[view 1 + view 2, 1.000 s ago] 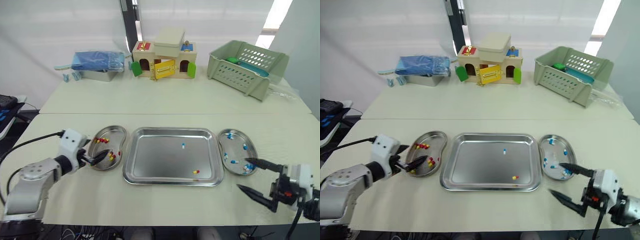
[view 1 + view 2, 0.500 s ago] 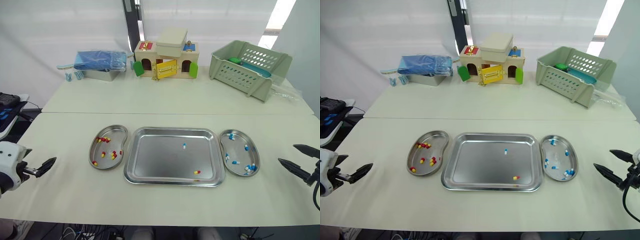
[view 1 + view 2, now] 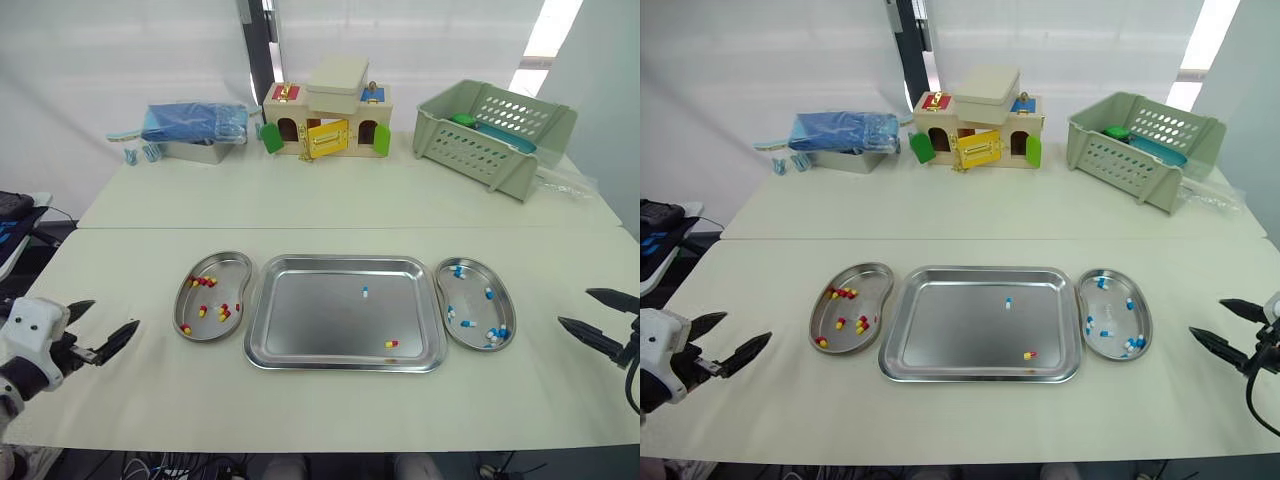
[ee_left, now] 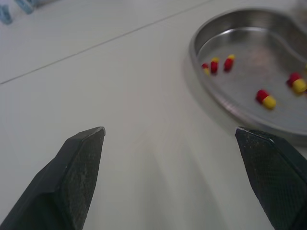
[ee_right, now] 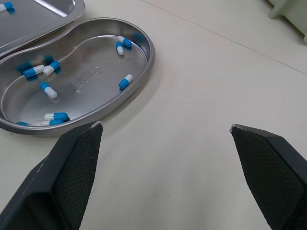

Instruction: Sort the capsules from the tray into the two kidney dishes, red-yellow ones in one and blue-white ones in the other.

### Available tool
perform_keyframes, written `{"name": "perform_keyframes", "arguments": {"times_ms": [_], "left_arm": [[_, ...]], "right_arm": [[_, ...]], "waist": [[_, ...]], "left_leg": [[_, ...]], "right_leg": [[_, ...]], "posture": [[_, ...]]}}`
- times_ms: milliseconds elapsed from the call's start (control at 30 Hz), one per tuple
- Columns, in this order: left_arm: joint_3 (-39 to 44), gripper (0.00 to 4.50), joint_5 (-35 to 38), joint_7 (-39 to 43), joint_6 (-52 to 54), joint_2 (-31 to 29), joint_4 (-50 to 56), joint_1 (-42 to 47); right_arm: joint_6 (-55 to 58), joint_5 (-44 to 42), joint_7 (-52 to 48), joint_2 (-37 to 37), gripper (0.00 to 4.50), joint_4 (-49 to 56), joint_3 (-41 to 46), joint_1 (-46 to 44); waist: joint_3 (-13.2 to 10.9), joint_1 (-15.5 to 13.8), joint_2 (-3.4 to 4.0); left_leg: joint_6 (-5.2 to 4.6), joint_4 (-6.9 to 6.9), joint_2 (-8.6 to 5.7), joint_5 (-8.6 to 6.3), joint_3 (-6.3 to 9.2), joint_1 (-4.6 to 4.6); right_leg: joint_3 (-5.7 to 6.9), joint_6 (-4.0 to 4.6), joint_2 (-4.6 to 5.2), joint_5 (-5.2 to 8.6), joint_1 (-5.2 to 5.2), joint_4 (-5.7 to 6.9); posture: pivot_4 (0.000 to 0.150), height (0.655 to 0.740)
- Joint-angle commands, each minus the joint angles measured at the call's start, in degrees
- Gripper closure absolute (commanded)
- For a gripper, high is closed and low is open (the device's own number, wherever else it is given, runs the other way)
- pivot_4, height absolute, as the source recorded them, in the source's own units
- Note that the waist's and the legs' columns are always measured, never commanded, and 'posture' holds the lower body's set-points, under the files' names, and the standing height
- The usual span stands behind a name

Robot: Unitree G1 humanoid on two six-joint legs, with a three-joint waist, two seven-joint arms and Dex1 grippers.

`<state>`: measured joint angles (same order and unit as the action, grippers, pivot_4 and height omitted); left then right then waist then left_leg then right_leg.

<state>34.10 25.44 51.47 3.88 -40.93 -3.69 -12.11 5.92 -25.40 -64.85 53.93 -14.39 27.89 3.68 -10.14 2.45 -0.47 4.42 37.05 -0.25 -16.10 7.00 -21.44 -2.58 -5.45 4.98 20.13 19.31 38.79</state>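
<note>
Left fingers (image 3: 120,335) and right fingers (image 3: 590,335) have retreated to the lower corners, gaping empty; two capsules (image 3: 366,292) await in the tray (image 3: 310,320).

Tray (image 3: 300,340), kidney dishes (image 3: 470,340): shiny metal; table (image 3: 330,200) matt.

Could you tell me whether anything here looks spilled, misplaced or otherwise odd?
Nothing stands out. The left kidney dish holds only red-yellow capsules, the right kidney dish only blue-white ones, and none lies on the table. One blue-white capsule and one red-yellow capsule sit in the tray, unsorted.
</note>
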Motion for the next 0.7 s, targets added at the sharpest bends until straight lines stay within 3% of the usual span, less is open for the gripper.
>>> {"name": "perform_keyframes", "arguments": {"times_ms": [33, 233, 433, 700], "left_arm": [[-1.9, 0.02, 3.9, 1.4, -3.2, 5.2, 11.5, -4.3], [-8.9, 0.02, 5.1, 4.8, -8.8, 14.4, 21.8, -13.6], [-17.4, 0.02, 4.3, 11.5, -22.5, 23.6, 21.6, -19.9], [-24.6, 0.02, 4.0, 15.7, -34.9, 26.3, 19.9, -24.8]], "right_arm": [[0.6, 0.4, -0.2, 1.2, 0.0, 0.5, 0.2, -0.8], [1.6, -0.4, -0.7, 1.5, 0.0, 1.8, 0.4, -1.7], [7.1, -2.0, -0.3, 1.8, 0.0, 7.5, 0.8, -1.1], [18.3, -7.5, -3.2, 4.9, 0.0, 21.6, -0.6, -1.0]], "waist": [[0.0, -0.1, 0.0], [0.0, -0.1, 0.0], [0.0, -0.3, 0.01], [0.0, -0.5, 0.01]], "left_leg": [[0.0, 0.0, -0.01, 0.0, -0.02, 0.0], [0.0, 0.0, -0.01, 0.0, -0.08, -0.01], [0.0, 0.01, -0.02, 0.0, -0.11, -0.01], [-0.02, 0.0, -0.03, -0.01, -0.14, -0.04]], "right_leg": [[-0.01, 0.0, 0.02, 0.0, -0.01, 0.0], [-0.05, 0.0, 0.02, 0.0, -0.03, -0.09], [-0.06, 0.0, 0.01, 0.0, -0.06, -0.13], [-0.08, -0.01, 0.01, 0.0, -0.06, -0.23]], "posture": [[0.15, 0.74], [0.15, 0.74], [0.15, 0.74], [0.15, 0.74]]}}
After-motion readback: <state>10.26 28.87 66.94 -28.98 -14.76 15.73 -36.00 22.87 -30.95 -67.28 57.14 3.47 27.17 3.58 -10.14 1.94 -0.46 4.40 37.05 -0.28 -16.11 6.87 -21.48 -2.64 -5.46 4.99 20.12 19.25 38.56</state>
